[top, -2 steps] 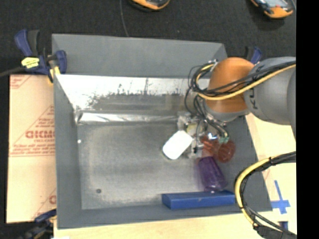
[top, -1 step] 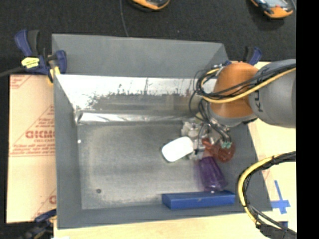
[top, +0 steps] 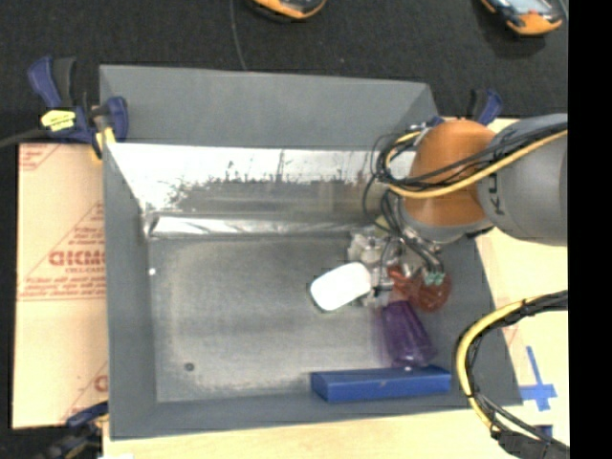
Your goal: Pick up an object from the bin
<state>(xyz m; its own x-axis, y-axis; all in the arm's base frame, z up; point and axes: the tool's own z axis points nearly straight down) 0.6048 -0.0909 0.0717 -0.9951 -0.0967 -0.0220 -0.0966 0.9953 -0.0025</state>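
Camera view: the gripper (top: 387, 268) sat low at the right of the bin (top: 134, 285), between a white oval thing (top: 337, 288) and a reddish-brown lump (top: 426, 290), with a purple bottle (top: 405, 335) just below.
Grip: honestly couldn't tell if it was apart or together.
Progress: nothing was lifted yet, so I'd guess the grab and the lift were both still to do.
Writing: dark letters on the arm (top: 526, 189), maybe "KU".

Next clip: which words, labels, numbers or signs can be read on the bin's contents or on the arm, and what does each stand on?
Grey arm link: a few dark letters beside the cables, too partial to read.
White oval thing: no text.
Purple bottle: no text.
Blue bar: no text.
Reddish thing: nothing legible.
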